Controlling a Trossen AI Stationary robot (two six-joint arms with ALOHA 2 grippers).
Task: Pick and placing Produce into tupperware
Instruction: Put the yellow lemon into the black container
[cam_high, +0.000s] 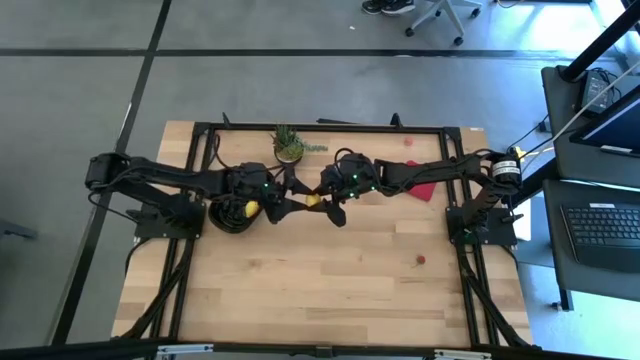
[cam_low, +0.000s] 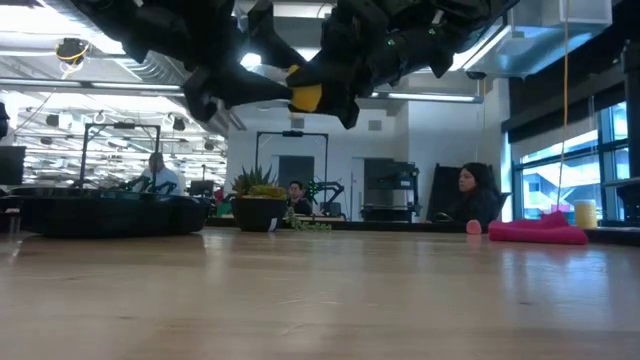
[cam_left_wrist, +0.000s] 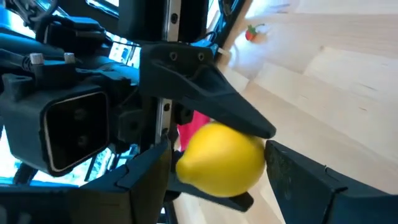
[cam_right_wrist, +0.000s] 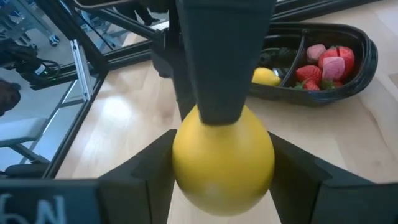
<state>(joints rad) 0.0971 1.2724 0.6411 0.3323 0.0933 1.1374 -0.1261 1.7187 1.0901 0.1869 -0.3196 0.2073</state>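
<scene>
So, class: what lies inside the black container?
The black container holds red strawberries, a pinkish piece and a yellow lemon. A dark finger and the near rim cover the rest of its inside.

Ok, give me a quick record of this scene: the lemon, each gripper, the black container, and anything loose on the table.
lemon: in the air above mid-table, between both grippers
right gripper: shut on the lemon
left gripper: at the same lemon, grip unclear
tupperware: under the left arm, holds strawberries and a yellow piece
loose on table: two small red fruits and a pink cloth, on the right arm's side
</scene>
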